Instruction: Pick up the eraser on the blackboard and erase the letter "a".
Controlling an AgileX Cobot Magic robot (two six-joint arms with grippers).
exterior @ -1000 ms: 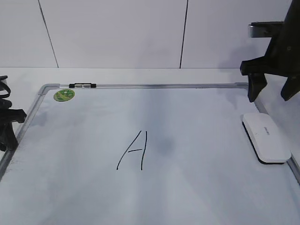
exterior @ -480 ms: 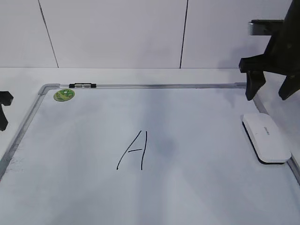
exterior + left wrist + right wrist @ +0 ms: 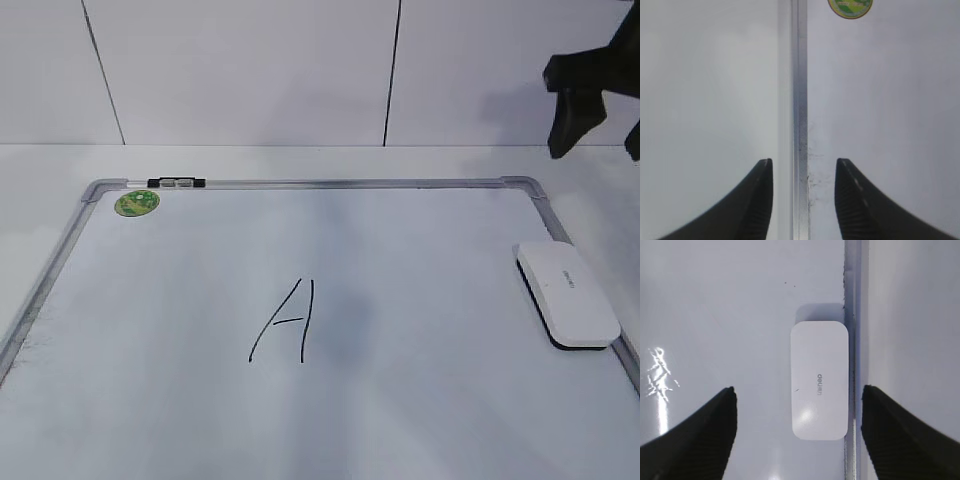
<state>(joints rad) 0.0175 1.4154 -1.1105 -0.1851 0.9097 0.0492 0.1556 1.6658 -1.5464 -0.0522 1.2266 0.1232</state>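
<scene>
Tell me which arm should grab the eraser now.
Right. Its open gripper hangs directly above the eraser by the board's right frame; the left gripper sits over the opposite frame.

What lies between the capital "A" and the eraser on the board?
Nothing: in the exterior view, only bare white board surface runs from the capital "A" to the eraser, which rests against the right frame of the whiteboard. No lowercase "a" shows there.
</scene>
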